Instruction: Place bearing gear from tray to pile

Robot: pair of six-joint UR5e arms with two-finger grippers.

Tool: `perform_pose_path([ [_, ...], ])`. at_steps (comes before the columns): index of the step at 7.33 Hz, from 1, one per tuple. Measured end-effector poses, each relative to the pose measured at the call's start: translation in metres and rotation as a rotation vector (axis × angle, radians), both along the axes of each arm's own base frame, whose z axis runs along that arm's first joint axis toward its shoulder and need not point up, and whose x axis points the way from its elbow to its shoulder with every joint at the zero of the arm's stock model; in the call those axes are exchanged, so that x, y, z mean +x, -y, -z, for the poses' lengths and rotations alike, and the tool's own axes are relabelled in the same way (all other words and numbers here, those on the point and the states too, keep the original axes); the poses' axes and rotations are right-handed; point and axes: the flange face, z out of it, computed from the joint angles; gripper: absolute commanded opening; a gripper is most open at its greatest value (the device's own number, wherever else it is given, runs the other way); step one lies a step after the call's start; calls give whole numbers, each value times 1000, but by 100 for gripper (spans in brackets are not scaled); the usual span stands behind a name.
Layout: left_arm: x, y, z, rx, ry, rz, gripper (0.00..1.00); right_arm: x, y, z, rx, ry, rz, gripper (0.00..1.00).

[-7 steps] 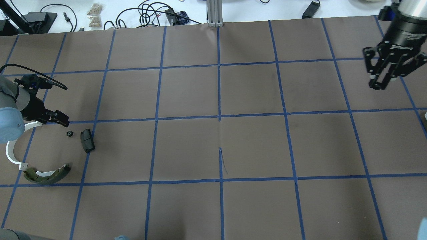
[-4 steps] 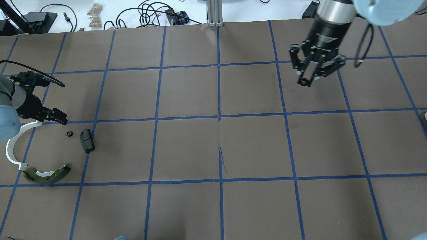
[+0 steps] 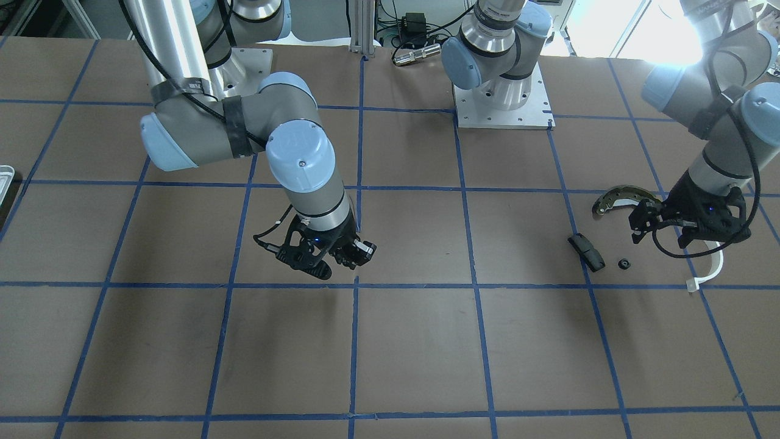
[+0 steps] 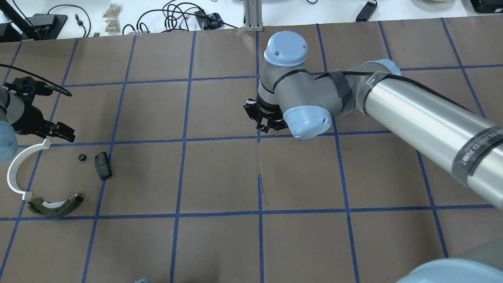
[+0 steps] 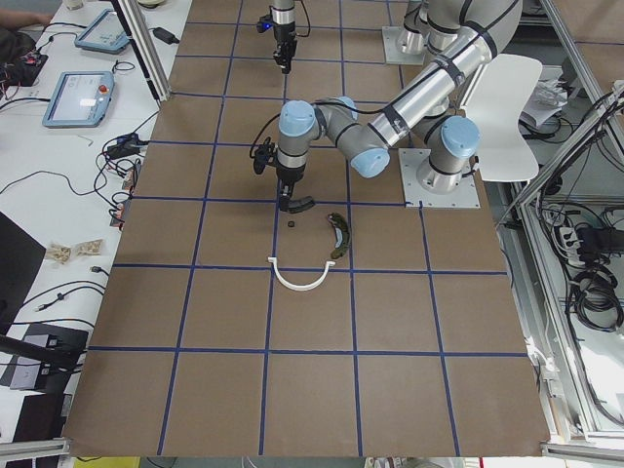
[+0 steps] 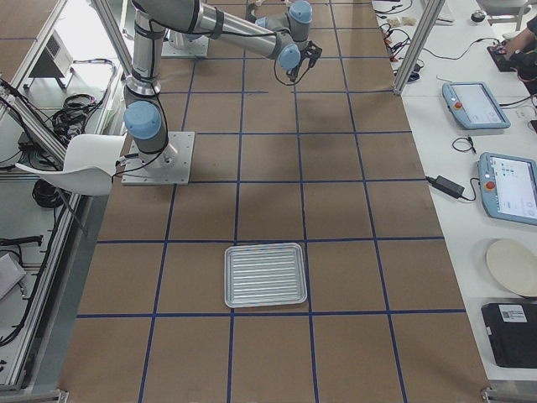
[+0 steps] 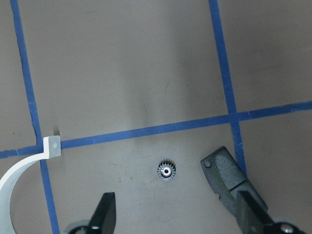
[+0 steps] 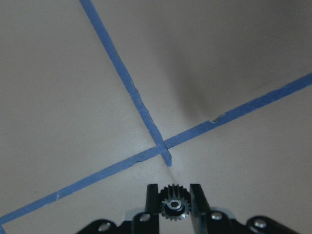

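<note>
My right gripper (image 8: 171,194) is shut on a small toothed bearing gear (image 8: 171,206) and holds it above a blue tape crossing near the table's middle (image 4: 267,125). A second small gear (image 4: 81,157) lies on the table in the pile, beside the black oblong block (image 4: 103,165), the white half-ring arc (image 4: 15,173) and the olive brake shoe (image 4: 55,206). My left gripper (image 7: 176,214) is open and empty, hovering just beside that gear (image 7: 166,171) and the block (image 7: 225,170). The silvery tray (image 6: 265,274) lies at the table's right end and looks bare.
Brown paper with a blue tape grid (image 4: 259,137) covers the table. Cables and small items (image 4: 177,17) lie past the far edge. The right arm's long link (image 4: 424,122) spans the table's right half. The tray's edge shows at the far left of the front-facing view (image 3: 5,177).
My right arm has swept from the far right of the table leftward to its middle, gripper still shut. My left gripper has drawn back a little from the pile.
</note>
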Motion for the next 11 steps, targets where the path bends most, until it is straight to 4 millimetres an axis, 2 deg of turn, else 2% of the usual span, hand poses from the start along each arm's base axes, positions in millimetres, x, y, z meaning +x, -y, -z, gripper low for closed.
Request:
perform_pose_path([
  [2,-3,5,-1,7,-5,-1,100,9,-3,16,-5,1,0,100],
  [3,-19,12,-7,12,-17,-10,100,10,-2,18,-6,0,-2,100],
  [5,-87,28,-23,14,-31,-12,100,10,2,10,-20,2,-13,100],
  [6,-117,29,-30,18,-36,-7,100,6,12,-4,-38,7,-12,100],
  [8,-174,28,-29,38,-57,-46,100,-18,40,-63,-12,-9,-42,100],
  [9,-214,28,-28,38,-70,-77,100,-41,48,-99,14,-28,-71,100],
  [11,-306,20,-22,41,-108,-228,100,-99,50,-154,33,-78,-125,100],
])
